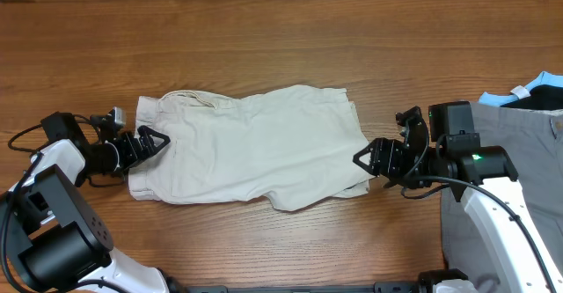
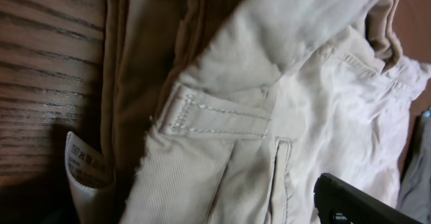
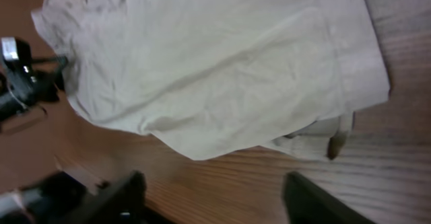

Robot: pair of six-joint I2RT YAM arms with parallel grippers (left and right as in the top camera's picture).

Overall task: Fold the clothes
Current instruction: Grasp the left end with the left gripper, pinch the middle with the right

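Observation:
The cream shorts (image 1: 251, 143) lie flat across the middle of the wooden table, waistband to the left and leg hems to the right. My left gripper (image 1: 151, 141) is at the waistband edge, open, its jaws spread over the cloth. The left wrist view shows the waistband close up (image 2: 303, 116), with a belt loop (image 2: 215, 120), the white tag (image 2: 84, 167) and one black finger (image 2: 360, 204). My right gripper (image 1: 362, 158) is open and empty, over the hem end of the shorts. In the right wrist view its fingers (image 3: 215, 197) sit wide apart below the shorts (image 3: 215, 62).
A grey garment (image 1: 519, 152) lies at the right edge under my right arm. A black and light-blue garment (image 1: 537, 91) is behind it. The wooden table (image 1: 281, 47) runs bare behind the shorts. My left arm shows in the right wrist view (image 3: 20, 83).

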